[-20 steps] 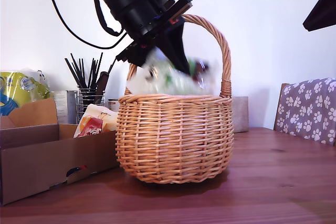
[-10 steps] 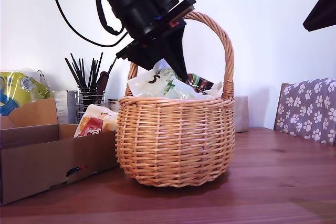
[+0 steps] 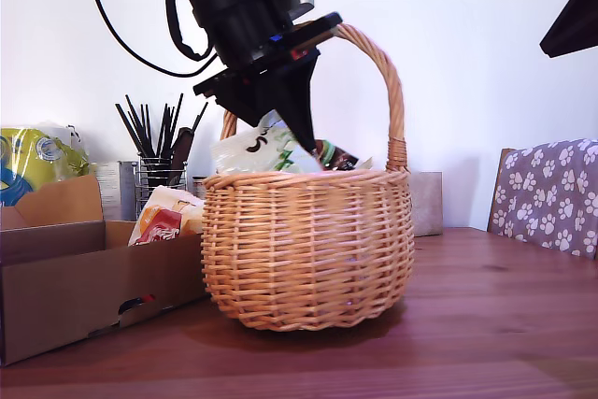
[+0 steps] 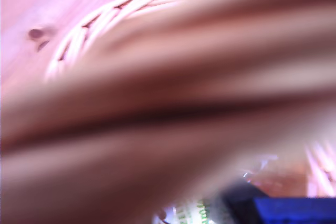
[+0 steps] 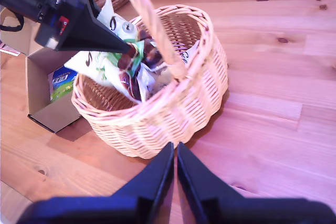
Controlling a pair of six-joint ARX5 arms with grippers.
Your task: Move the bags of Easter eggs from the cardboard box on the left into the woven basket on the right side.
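Observation:
The woven basket (image 3: pixel 308 249) (image 5: pixel 157 119) stands mid-table, and its arched handle (image 4: pixel 157 103) fills the first wrist view as a blur. My first gripper (image 3: pixel 301 142) (image 5: pixel 127 50) points down into the basket under the handle. It is shut on a white bag (image 3: pixel 245 149) (image 5: pixel 102 64) with green print, which sticks up above the rim. The cardboard box (image 3: pixel 56 287) (image 5: pixel 42 108) sits at the exterior view's left. It holds a yellow-orange bag (image 3: pixel 168 217) and a blue-green bag (image 5: pixel 63 80). My second gripper (image 5: pixel 175 153) hovers shut and empty above the table beside the basket.
Behind the box stand a wire holder of black sticks (image 3: pixel 159 165) and a large yellow-green bag (image 3: pixel 28 161). A paw-print chair back (image 3: pixel 551 193) is at the exterior view's right. A black shape (image 3: pixel 570 16) hangs in that view's upper right.
The first gripper has moved toward the exterior view's left and slightly lower with the white bag. The basket and its handle have shifted left with it.

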